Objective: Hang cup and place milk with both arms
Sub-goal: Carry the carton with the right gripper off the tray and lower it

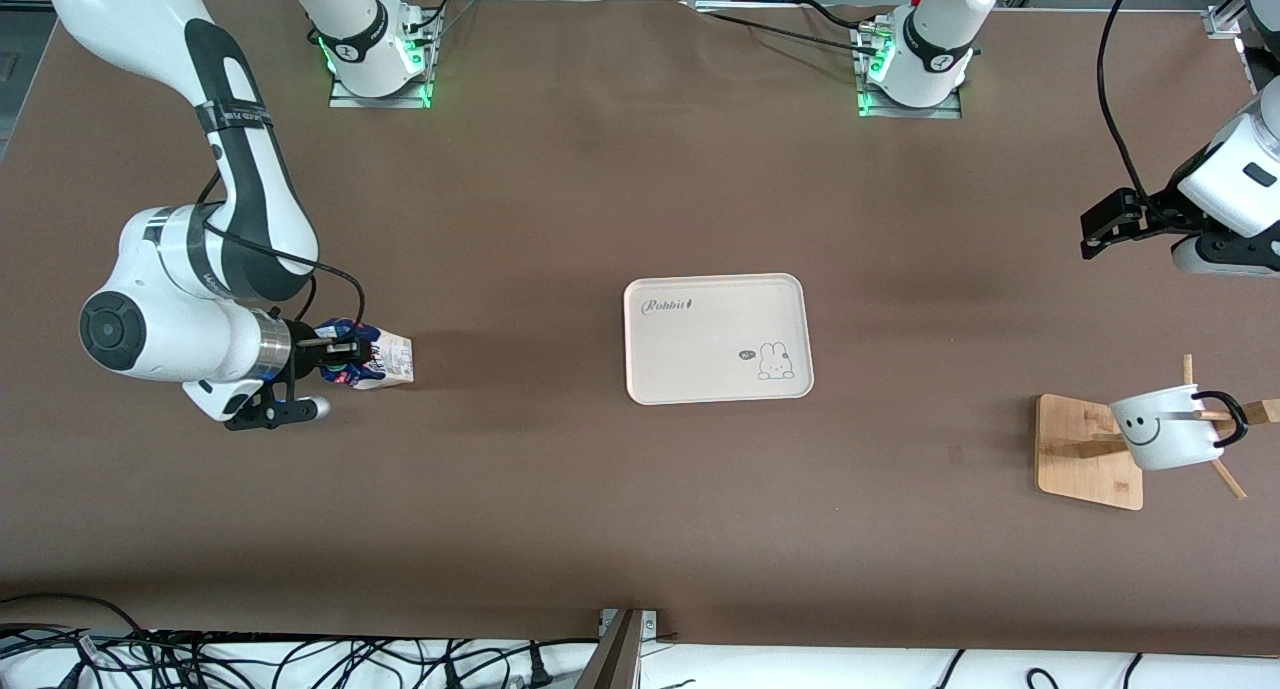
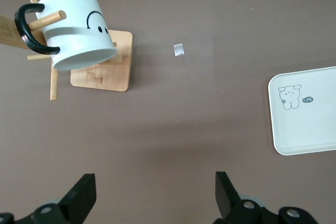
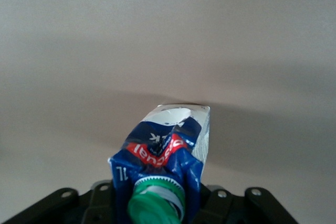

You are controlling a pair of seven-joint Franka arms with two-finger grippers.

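Note:
The milk [image 1: 372,358], a dark blue carton with a green cap, is upright in my right gripper [image 1: 345,350] at the right arm's end of the table. The gripper is shut on its capped top, and its base points down. I cannot tell whether it touches the table. In the right wrist view the milk [image 3: 167,148] fills the space between the jaws. The white smiley cup [image 1: 1165,429] hangs by its black handle on a peg of the wooden rack [image 1: 1085,449]. My left gripper [image 1: 1100,231] is open and empty, up above the table beside the rack. The left wrist view shows the cup [image 2: 76,30] and spread fingers [image 2: 81,198].
A white rabbit tray [image 1: 640,369] lies at the table's middle, between the milk and the rack. It also shows in the left wrist view [image 2: 278,140]. A small scrap of tape [image 2: 179,50] lies on the brown table near the rack's base [image 2: 102,74].

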